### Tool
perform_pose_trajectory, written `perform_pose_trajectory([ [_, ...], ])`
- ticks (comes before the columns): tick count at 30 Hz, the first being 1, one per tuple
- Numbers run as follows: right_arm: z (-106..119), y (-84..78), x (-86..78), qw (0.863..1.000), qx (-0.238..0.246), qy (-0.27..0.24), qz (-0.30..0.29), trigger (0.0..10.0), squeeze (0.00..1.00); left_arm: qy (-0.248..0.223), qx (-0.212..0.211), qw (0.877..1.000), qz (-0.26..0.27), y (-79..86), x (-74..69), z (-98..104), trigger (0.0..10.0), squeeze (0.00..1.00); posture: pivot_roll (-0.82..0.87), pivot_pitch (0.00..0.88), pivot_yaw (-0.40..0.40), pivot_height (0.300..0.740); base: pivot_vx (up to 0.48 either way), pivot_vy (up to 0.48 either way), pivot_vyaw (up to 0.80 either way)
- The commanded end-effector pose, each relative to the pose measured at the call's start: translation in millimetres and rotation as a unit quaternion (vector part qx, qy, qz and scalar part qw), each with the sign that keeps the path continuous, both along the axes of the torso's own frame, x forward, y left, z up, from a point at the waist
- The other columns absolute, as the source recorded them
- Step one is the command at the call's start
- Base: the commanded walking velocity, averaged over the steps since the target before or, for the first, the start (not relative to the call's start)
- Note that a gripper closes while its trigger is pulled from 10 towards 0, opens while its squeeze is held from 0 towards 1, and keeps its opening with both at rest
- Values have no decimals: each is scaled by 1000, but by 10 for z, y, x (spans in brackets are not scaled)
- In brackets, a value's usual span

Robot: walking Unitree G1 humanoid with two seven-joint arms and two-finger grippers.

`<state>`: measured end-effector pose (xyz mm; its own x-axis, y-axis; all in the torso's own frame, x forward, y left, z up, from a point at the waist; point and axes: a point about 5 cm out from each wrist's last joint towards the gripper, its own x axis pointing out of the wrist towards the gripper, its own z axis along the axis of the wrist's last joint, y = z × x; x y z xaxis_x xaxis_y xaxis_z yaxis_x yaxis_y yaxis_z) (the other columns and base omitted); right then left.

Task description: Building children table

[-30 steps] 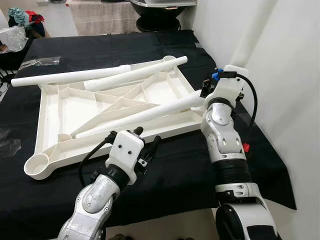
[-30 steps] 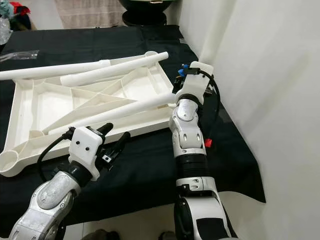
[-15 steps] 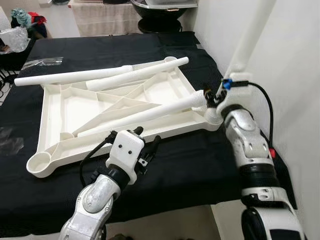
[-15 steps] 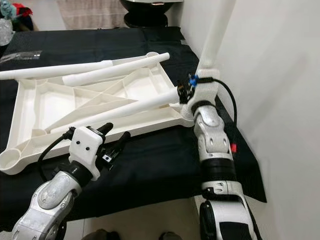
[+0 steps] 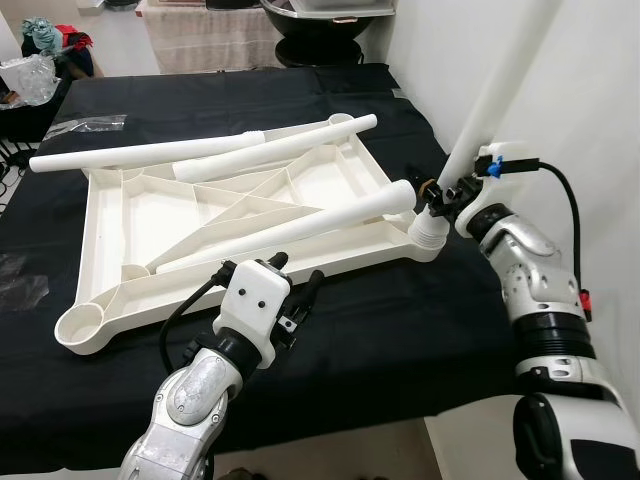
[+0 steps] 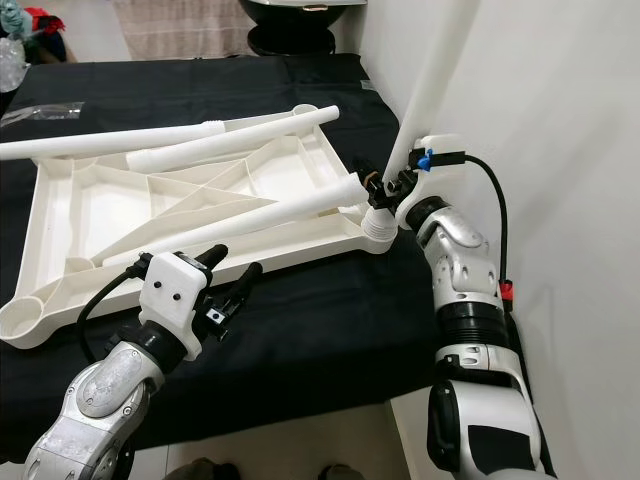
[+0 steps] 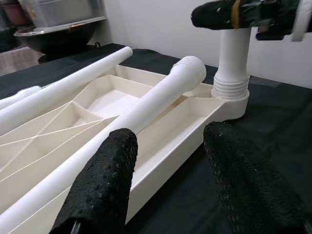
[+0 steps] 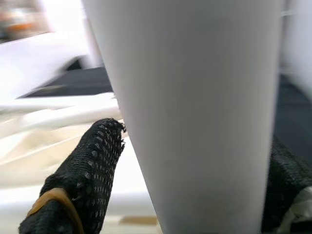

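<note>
left wrist view shows the long white plastic table leg (image 7: 233, 53) standing upright with its ribbed end seated in the round corner socket of the white ribbed plastic tabletop (image 7: 161, 141), which lies upside down on the black cloth-covered table (image 5: 400, 330). the right gripper (image 6: 395, 185) has its black fingers open around this leg just above the socket. a second white leg tube (image 5: 290, 227) lies slanted across the tabletop's ribs, its open end close beside the upright leg, and two more white leg tubes (image 5: 200, 152) rest across the far edge. the left gripper (image 5: 297, 290) hovers over the cloth just in front of the near edge of the tabletop, its fingers spread apart and holding nothing.

the risks, as i judge them: the leg seems only partly home, so twisting or pushing it off-axis could cross the threads or jam it crooked. nothing pins the tabletop down, so force at the corner may spin or slide the light tray, rolling the loose tubes off the table. the corner sits near the wall (image 5: 590, 90), and the tall leg could knock against it.
</note>
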<state>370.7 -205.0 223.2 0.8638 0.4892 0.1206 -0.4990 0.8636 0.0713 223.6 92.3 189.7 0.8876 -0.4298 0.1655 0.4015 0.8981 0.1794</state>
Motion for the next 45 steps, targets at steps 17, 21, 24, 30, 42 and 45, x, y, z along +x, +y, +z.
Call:
perform_pose_trajectory([
  [17, 179, 472, -65, 976, -33, -47, 212, 10000, 0, 5, -1, 1000, -4, -29, 0, -33, 10000, 0, 28, 107, -45, 740, 0, 0, 0],
  [21, 168, 467, 31, 987, -59, -48, 145, 0, 0, 5, -3, 1000, -6, -44, -3, -39, 10000, 0, 27, 101, -45, 740, 0, 0, 0],
  [24, 156, 455, 33, 989, -51, -52, 129, 0, 0, 5, -2, 1000, -7, -46, -4, -41, 10000, 0, 25, 97, -43, 740, 0, 0, 0],
  [30, 75, 408, 35, 994, -41, -43, 88, 0, 0, 4, 0, 1000, -6, -36, 10, -39, 10000, 0, 26, 88, -43, 740, 0, 0, 0],
  [42, -114, 280, 63, 969, -17, 5, -245, 0, 0, 5, -1, 1000, -1, -28, 22, -55, 10000, 0, 23, 87, -37, 740, 0, 0, 0],
  [45, -77, 303, -9, 942, 0, 7, -337, 0, 0, 8, -4, 1000, -1, -41, 21, -70, 10000, 0, 21, 87, -37, 740, 0, 0, 0],
])
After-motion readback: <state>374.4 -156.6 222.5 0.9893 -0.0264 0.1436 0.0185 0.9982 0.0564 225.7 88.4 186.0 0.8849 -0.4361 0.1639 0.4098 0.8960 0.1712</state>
